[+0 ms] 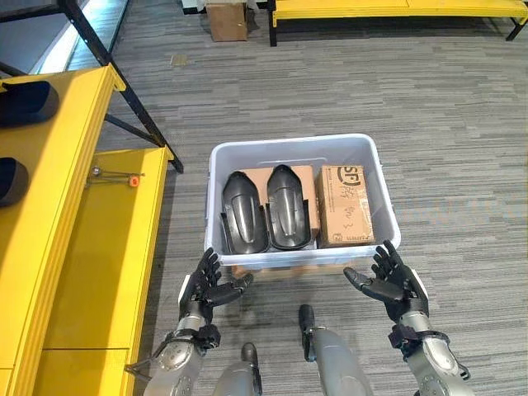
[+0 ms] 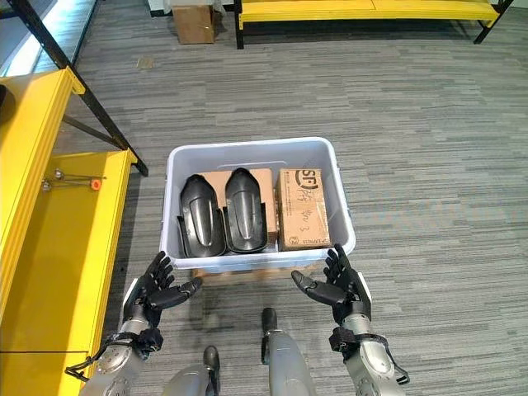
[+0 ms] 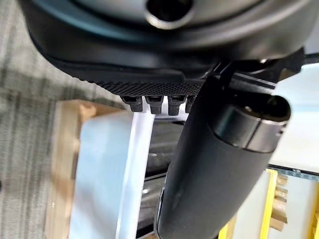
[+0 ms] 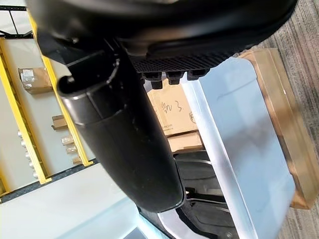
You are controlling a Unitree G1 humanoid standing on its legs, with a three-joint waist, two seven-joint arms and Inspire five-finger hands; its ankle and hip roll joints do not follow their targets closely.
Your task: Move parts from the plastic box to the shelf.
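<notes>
At twelve o'clock: plastic box point(image 1: 297, 148) between my released left hand point(image 1: 208, 285) and right hand point(image 1: 389, 280).
Black parts point(image 1: 266, 208) lie lengthwise away from me, nearer my left.

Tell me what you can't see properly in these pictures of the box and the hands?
- What lies under the two black parts in the plastic box: they cover it, eye views.
- The cardboard beneath the box: the box hides most, left wrist view.
- Dark things on the yellow shelf: cut by the left eye view's edge.
- Cardboard box's contents: closed.

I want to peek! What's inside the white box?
Inside the plastic box: two black parts side by side, resting on cardboard, plus a cardboard carton. Anything beneath them is hidden.
</notes>
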